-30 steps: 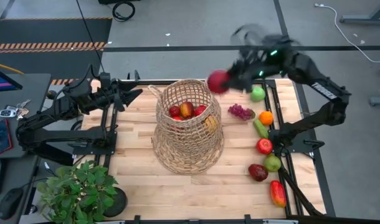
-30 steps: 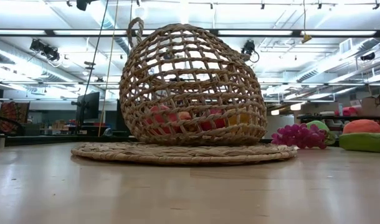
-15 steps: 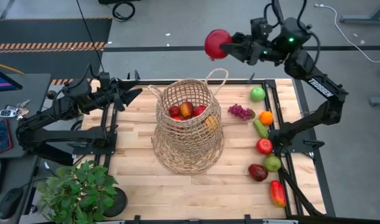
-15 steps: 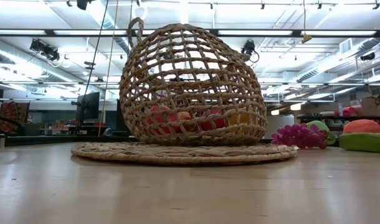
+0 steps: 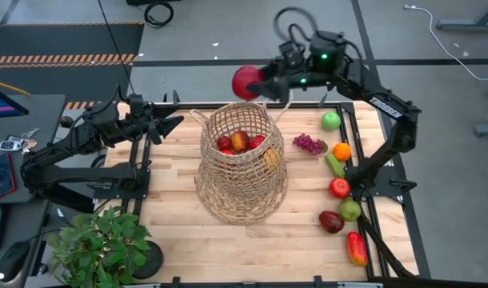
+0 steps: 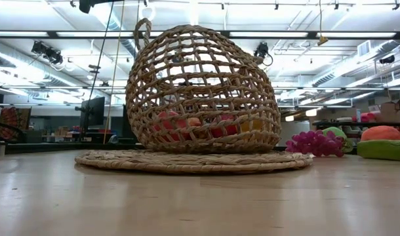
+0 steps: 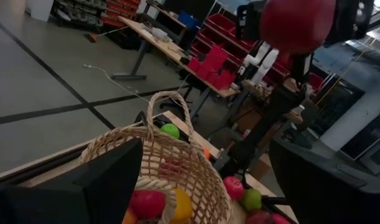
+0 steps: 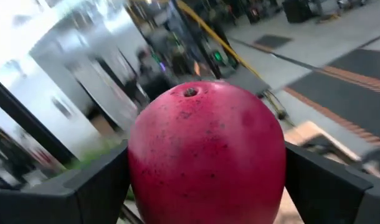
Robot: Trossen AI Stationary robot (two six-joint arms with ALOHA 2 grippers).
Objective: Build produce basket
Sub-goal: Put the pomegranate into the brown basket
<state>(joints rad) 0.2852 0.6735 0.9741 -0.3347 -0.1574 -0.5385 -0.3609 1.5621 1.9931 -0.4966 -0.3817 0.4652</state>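
The right gripper (image 5: pixel 256 82) was up in the air, just past the back rim of the basket (image 5: pixel 242 164). It was pinching a big red apple (image 5: pixel 246 82) between its two fingers (image 8: pixel 93 186), one on each side. The fingers were spread wide because the apple was fat.

The basket stood in the middle of the table (image 5: pixel 172 216) on a flat woven mat (image 6: pixel 193 161). A few fruits (image 5: pixel 238 142) already lay inside it. More produce waited in a row by the right side of the table: grapes (image 5: pixel 309 144), a green apple (image 5: pixel 331 121), an orange (image 5: pixel 342 150), another red apple (image 5: pixel 339 188) and some more.

The left gripper (image 5: pixel 166 124) waited high up at the left side of the table, well apart from the basket. Its fingers were spread open.

The job now looked like dropping the red apple in. To do it well, the gripper should bring the apple right over the middle of the hole, not over the rim. It should keep clear of the two thin handles (image 5: pixel 278 102), since the apple was near one of them. It should go down a little before letting go, so the apple does not bounce out or knock the basket. Then the fingers should spread and lift straight up.
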